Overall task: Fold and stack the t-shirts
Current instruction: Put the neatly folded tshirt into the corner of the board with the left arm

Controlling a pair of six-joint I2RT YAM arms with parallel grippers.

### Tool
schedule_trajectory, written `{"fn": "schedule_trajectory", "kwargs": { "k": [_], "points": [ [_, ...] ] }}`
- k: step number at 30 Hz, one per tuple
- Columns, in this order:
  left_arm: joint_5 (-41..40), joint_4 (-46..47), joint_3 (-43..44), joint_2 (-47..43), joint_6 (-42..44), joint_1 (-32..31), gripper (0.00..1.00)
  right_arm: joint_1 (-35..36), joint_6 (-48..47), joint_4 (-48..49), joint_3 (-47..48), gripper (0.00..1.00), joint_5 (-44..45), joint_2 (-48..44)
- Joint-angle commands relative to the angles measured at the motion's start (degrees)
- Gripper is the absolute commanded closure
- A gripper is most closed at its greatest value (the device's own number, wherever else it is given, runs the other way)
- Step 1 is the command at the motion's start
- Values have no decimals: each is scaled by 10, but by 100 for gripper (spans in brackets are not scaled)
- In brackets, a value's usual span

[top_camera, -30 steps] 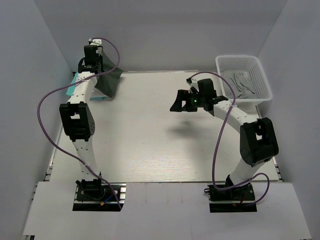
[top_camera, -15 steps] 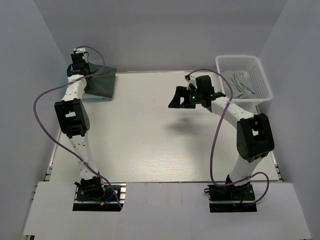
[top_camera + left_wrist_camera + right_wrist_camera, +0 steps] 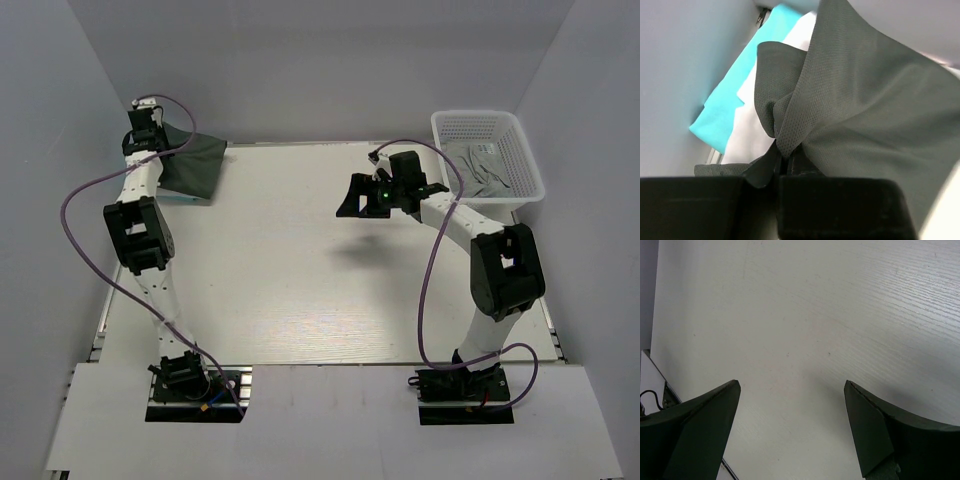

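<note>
Since a second ago the left gripper (image 3: 782, 161) has swung back toward the far-left corner, and its jaws are pinched shut on a bunched fold of the charcoal t-shirt (image 3: 865, 115). That shirt now drapes lower, over the white t-shirt (image 3: 757, 130) and teal t-shirt (image 3: 732, 100) lying at that corner. We judge the cloth light, limp and quick to come unfolded, so a folded edge or corner is the best place to hold it. Farther out, the right gripper (image 3: 791, 390) hovers wide open over the tabletop (image 3: 300, 270), holding nothing. A lighter grey t-shirt (image 3: 488, 165) lies in the basket (image 3: 445, 122).
</note>
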Motion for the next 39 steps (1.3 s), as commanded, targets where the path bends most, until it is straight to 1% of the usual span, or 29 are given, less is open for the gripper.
{"fn": "schedule_trajectory", "kwargs": {
  "k": [1,2,3,4,5,6,8,10,11,14,15,18,19,20,21,22,23,24,25,26,27,29,30,31,32,33,35,37,39],
  "points": [
    [-48,5,33,19,-28,17,83,1,2,1,25,10,-9,4],
    [-66,-6,46,27,-49,17,46,1,3,0,24,10,-10,3],
    [-83,-16,80,38,-57,23,32,0,5,2,25,10,-9,5],
    [-123,-27,100,59,-64,23,11,0,5,-1,26,10,-10,4],
    [-166,-51,133,67,-83,28,4,1,6,0,27,10,-11,3],
    [-167,-61,144,67,-94,28,1,2,6,0,27,10,-13,2],
    [-178,-66,144,61,-110,28,1,3,6,-1,26,10,-11,-1],
    [-170,-58,119,37,-116,28,1,2,5,0,24,10,-15,-4],
    [-164,-39,90,23,-116,28,1,3,6,0,23,10,-16,-6],
    [-117,-27,65,-26,-116,28,1,5,7,3,17,10,-21,-12],
    [-86,-27,59,-35,-116,28,1,6,5,3,15,10,-22,-13],
    [-63,-64,59,-63,-127,14,1,8,-1,2,7,10,-19,-31],
    [-52,-73,45,-72,-127,14,1,8,-5,1,0,10,-12,-34],
    [-36,-81,31,-95,-139,7,1,10,-4,2,-3,10,-8,-46],
    [6,-86,14,-111,-147,1,1,8,-5,2,-15,10,-3,-57],
    [20,-87,-40,-131,-168,-4,1,8,-4,3,-29,10,4,-70],
    [41,-87,-78,-185,-179,-10,1,6,-2,17,-38,10,4,-77],
    [51,-44,-126,-220,-186,-28,1,5,4,25,-75,10,5,-91],
    [51,-19,-231,-259,-207,-39,1,4,15,35,-89,10,5,-109],
    [57,3,-285,-297,-219,-52,1,4,20,59,-102,10,5,-119],
    [63,45,-390,-377,-235,-80,1,5,27,65,-145,10,4,-150],
    [86,84,-489,-450,-282,-111,1,4,30,85,-174,10,9,-171],
    [95,106,-535,-481,-293,-131,1,5,32,84,-204,10,12,-203],
    [103,142,-617,-509,-302,-168,1,3,37,84,-232,10,14,-214],
    [103,151,-651,-556,-320,-187,1,3,33,102,-259,10,15,-223],
    [103,151,-702,-577,-328,-203,1,6,34,98,-271,10,19,-245],
    [96,143,-739,-640,-329,-240,1,5,34,96,-323,10,29,-290],
    [66,98,-770,-680,-329,-262,1,5,35,96,-369,10,38,-329],
    [43,74,-791,-738,-337,-267,1,3,35,100,-391,10,50,-345]
  ]
}}
